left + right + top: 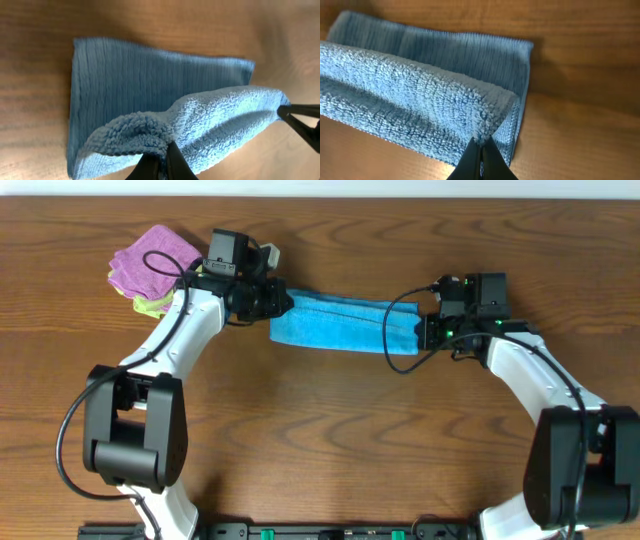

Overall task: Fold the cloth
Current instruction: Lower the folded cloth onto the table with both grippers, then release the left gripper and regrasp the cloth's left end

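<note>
**A:** When you look from overhead, where is the cloth?

**B:** It lies as a long strip on the table, near the far edge and about midway across. The left gripper pinches its left end and the right gripper its right end. A purple cloth sits by the far left corner, with a green cloth peeking from under it.

**A:** And the left wrist view?

**B:** The jaws are clamped on a lifted fluffy fold, and the lower layer lies flat on the wood.

**A:** Right wrist?

**B:** The tips are pressed together on the raised end of the fold.
</note>
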Available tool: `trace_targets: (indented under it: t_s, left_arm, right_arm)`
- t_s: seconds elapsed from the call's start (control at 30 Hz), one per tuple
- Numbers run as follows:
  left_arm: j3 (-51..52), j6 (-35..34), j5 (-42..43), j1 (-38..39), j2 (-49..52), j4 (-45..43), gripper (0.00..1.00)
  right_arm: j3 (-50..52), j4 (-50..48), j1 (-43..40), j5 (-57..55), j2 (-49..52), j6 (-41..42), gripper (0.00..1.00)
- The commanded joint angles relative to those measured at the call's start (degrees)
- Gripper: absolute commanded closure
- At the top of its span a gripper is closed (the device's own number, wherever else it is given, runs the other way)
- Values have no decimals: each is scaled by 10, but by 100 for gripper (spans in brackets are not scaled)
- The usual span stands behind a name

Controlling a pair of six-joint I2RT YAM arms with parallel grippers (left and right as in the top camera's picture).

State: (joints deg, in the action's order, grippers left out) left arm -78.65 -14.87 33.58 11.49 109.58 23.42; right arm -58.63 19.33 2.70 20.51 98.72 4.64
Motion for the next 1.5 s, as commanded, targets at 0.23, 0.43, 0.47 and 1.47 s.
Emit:
trace_targets:
  t_s: [0.23,0.43,0.47,1.47]
  left_arm:
    - [-3,-19,-26,-2,74,-51,94]
    - [-3,-31,-36,-2,91,-83,94]
    - [-3,-33,-35,-2,96,-88,94]
    - [-72,-13,-42,-14,121,-22,45]
  right_arm:
    - [-1,-26,-4,-56,11,17,99]
    - [-1,-56,-4,-62,42,18,99]
    - [-1,-63,-3,-62,51,18,99]
    - [-2,-73,0,-50,53,38,49]
